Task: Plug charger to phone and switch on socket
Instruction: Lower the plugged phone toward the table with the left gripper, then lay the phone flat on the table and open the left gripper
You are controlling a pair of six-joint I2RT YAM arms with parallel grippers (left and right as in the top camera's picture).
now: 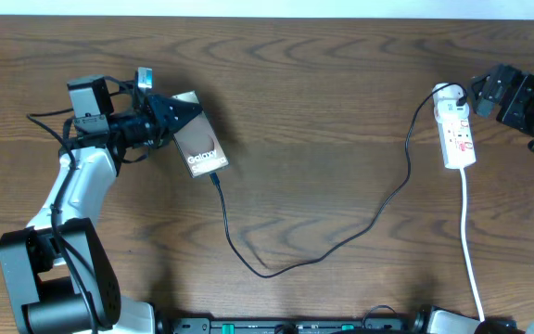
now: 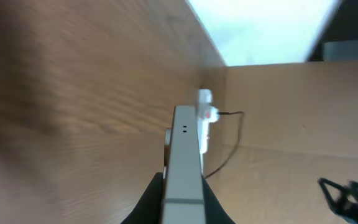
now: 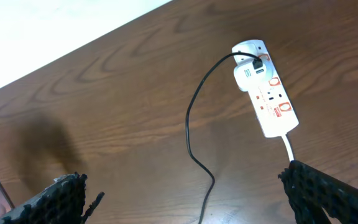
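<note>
At left we see the left pincer (image 1: 172,109) clamped on the phone's (image 1: 200,147) upper end, its arm holding it well above the tabletop (image 1: 323,93). The phone's long axis runs diagonally, and the charger (image 1: 341,243) tip meets its lower right end. The cable loops right to the socket (image 1: 456,130), which lies near-to-far. The right pincer (image 1: 482,91) hangs spread wide beside the socket's far end.

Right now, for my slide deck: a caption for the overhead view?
Left end effector grips the phone; the charger runs from it to the socket, near the right end effector.
</note>
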